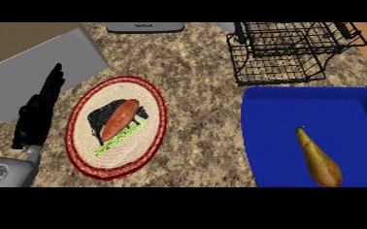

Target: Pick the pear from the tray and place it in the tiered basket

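Speckled granite surface: brown-yellow pear waits on blue tray below black wire tiered basket; my left robot hand rests open, empty.

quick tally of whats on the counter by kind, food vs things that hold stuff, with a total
Food: 2, the pear and the sweet potato.
Holders: 3, the blue tray, the black tiered basket and the woven plate.
Total: 5.
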Robot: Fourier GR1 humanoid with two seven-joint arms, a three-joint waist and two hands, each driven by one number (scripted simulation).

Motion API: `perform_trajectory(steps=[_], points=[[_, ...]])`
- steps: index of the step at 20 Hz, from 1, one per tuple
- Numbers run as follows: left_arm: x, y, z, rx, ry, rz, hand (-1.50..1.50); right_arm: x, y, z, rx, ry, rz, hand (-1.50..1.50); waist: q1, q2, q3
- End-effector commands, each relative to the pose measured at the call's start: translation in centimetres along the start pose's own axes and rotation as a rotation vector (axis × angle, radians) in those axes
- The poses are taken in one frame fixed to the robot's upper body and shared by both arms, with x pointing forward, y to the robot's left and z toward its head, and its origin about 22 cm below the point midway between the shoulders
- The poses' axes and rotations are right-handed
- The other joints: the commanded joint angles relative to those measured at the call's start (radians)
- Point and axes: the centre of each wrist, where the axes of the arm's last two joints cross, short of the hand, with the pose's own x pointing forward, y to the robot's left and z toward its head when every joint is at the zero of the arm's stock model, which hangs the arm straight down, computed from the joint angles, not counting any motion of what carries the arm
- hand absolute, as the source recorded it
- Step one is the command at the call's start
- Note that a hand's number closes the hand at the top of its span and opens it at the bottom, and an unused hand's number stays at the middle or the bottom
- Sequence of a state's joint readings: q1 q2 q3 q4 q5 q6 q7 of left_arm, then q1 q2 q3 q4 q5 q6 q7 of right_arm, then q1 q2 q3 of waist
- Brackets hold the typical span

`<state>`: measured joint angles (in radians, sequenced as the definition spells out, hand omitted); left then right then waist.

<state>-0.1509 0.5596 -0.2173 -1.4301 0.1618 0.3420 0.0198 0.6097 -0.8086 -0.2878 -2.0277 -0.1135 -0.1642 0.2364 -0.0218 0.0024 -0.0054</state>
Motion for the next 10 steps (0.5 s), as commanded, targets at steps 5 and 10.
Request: perform_trajectory(steps=[5, 10], points=[[-1.5, -1.4, -0.1, -0.023, -0.011, -0.001, 0.00, 8.5, -0.5, 0.8, 0.087, 0.127, 0.194, -1.50, 0.022, 0.002, 0.002], [2.3, -2.3, -2.0, -0.027, -0.017, 0.007, 0.00, 9.7, 0.5, -2.5, 0.112, 0.249, 0.186, -1.50, 0.041, 0.003, 0.005]])
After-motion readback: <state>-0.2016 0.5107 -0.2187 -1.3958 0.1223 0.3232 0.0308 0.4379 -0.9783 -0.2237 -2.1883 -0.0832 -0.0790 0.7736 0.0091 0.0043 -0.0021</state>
